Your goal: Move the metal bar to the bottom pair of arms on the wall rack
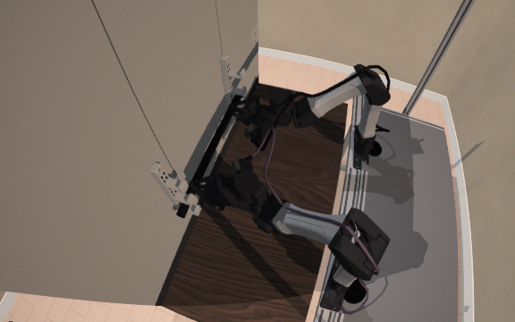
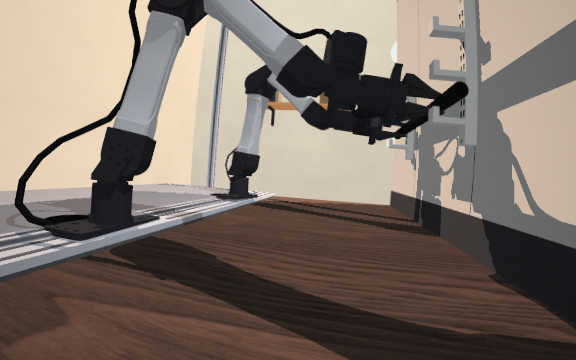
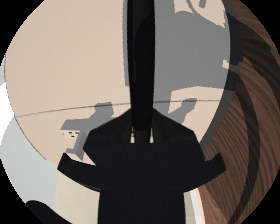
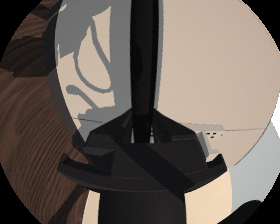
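While the near bottom rack arm (image 2: 449, 123) lies below the metal bar (image 1: 210, 148) (image 2: 448, 100) (image 3: 142, 60) (image 4: 142, 60), lower both ends together, keeping the bar behind the upturned tips; contact cannot be confirmed. Apply the same rate at the far bottom rack arm (image 2: 398, 145). Release only once both supports carry the load, then retract straight back. The right tool (image 1: 235, 105) (image 2: 433, 102) (image 4: 142, 112), nearer, is narrowly open, clamping the bar; the left tool (image 1: 198, 185) (image 2: 401, 133) (image 3: 141, 112), farther, grips it likewise

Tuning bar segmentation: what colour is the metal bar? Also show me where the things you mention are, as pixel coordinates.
Black; the metal bar (image 1: 212, 149) (image 2: 454, 97) (image 3: 141, 60) (image 4: 143, 65) shows best in the exterior view.
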